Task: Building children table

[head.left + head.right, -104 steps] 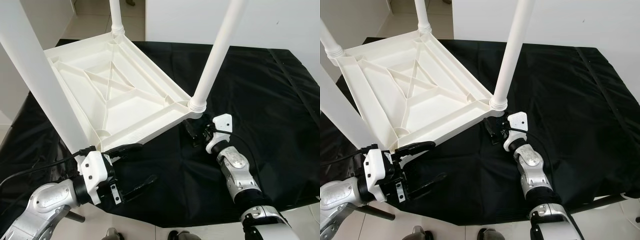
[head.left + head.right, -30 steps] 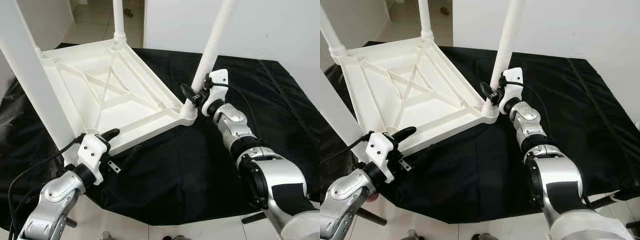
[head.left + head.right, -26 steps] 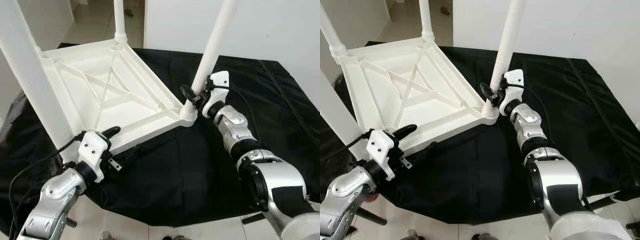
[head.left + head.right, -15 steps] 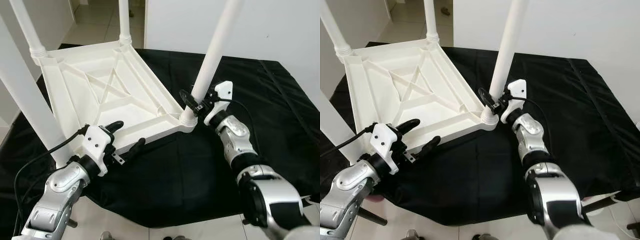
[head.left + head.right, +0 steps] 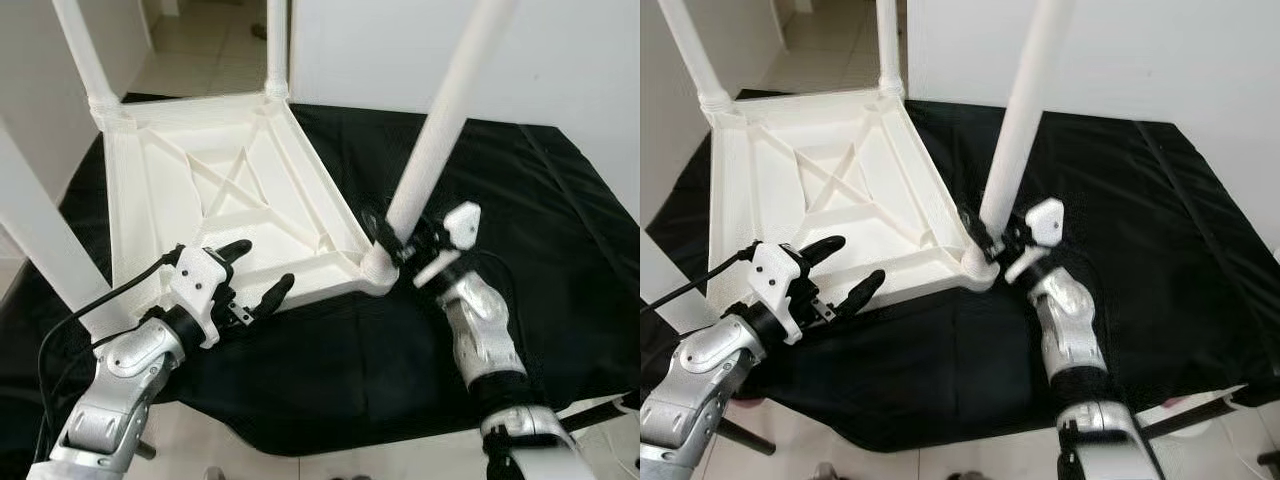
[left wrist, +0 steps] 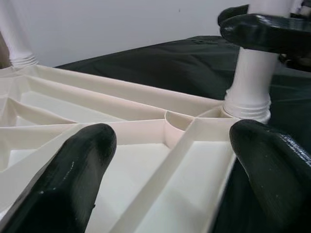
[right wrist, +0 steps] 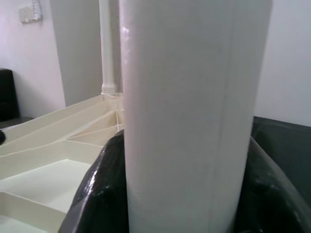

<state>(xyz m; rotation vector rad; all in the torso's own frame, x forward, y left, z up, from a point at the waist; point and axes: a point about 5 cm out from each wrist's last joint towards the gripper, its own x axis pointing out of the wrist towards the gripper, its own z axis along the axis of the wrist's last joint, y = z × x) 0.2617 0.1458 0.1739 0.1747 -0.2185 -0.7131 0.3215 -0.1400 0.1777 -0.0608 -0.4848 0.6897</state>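
A white plastic children's table (image 5: 200, 190) lies upside down on a black cloth, its legs pointing up. My right gripper (image 5: 392, 238) is shut on the near right leg (image 5: 432, 150), just above its socket at the corner. In the right wrist view that leg (image 7: 189, 111) stands between the black fingers (image 7: 97, 194). At the table's near edge, my left gripper (image 5: 255, 272) is open, one finger over the ribbed underside and one in front of the rim. The left wrist view has the rim (image 6: 160, 131) between the spread fingertips (image 6: 68, 179).
The black cloth (image 5: 530, 200) covers the whole work surface, and its front edge drops to a tiled floor (image 5: 300, 460). Three other legs rise at the far right corner (image 5: 277, 50), the far left corner (image 5: 85, 50) and the near left (image 5: 40, 240). A white wall stands behind.
My right gripper rose from beneath the table's corner and closed on the near right leg. My left gripper came up to the near rim. The table has swung round a little.
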